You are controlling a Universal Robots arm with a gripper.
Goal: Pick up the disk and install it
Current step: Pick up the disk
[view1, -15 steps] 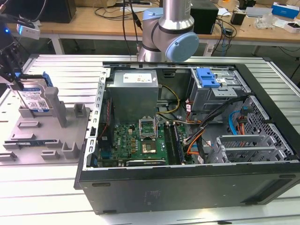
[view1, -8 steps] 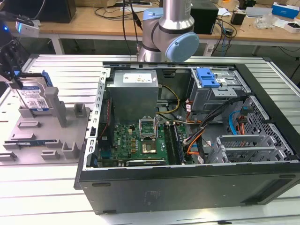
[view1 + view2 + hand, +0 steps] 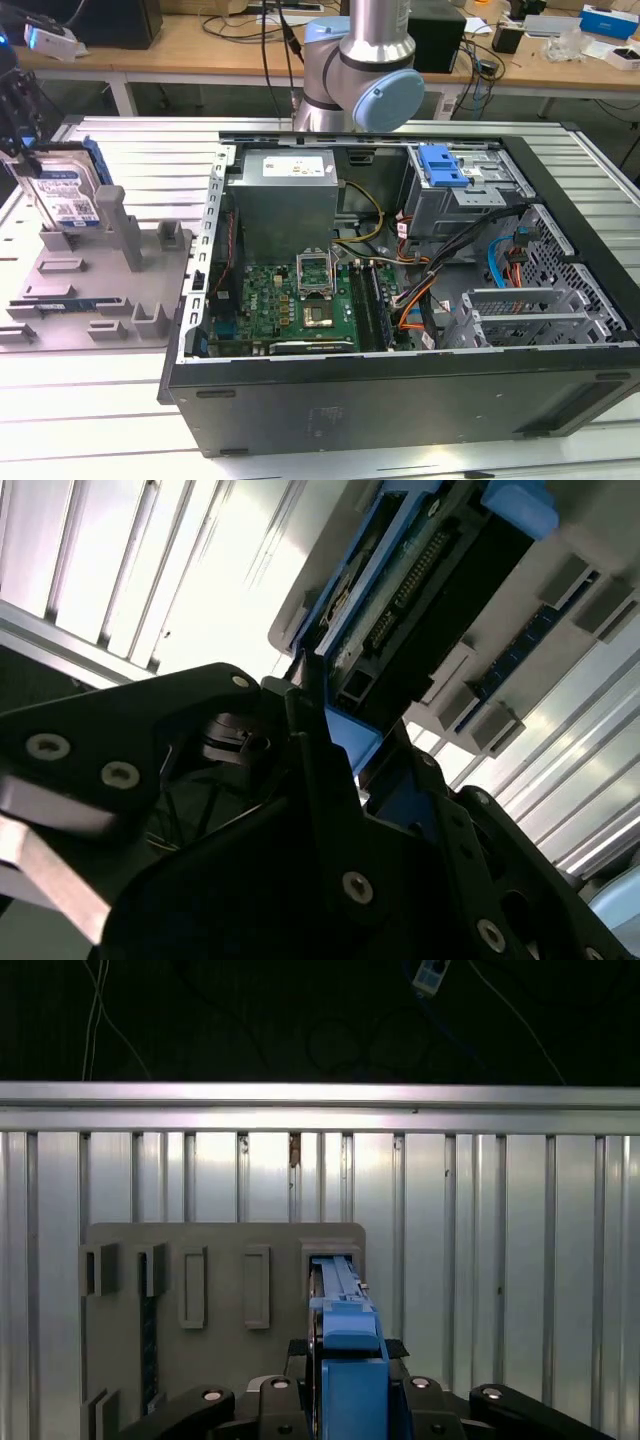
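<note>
Far on the exterior view's left we have the gripper (image 3: 20,140), jaws closed on the disk (image 3: 62,192) and pinching it near its upper edge. The disk stands on edge, a bit tilted, labelled face toward the exterior camera. Its lower edge is at the back slot of the grey holder (image 3: 120,290). We cannot tell if it touches the slot or hangs just clear of it.

In the first wrist view the blue rail (image 3: 345,1355) of the disk sits straight between the jaws. One jaw is on each flat side and the holder (image 3: 220,1280) lies beyond it. In the second wrist view we see the circuit board (image 3: 400,580) on the disk's underside, with the blue frame clamped at the jaws. So the disk is in the jaws, not beside them, and its flat faces are parallel to the pads.

Moving right, the holder rests on the slatted metal table (image 3: 90,400), just beside the open computer case (image 3: 400,400). The arm (image 3: 362,60) rises behind the case.

Further right, in the far corner of the case, is the drive bay (image 3: 475,195) with a blue latch tab (image 3: 443,165) on top. We judge this is where the disk belongs.

Key relation: the bay is well apart from the jaws, toward the exterior view's right, with the whole open case between them. The disk is held upright on edge, and we cannot tell from here how the bay slot is oriented
</note>
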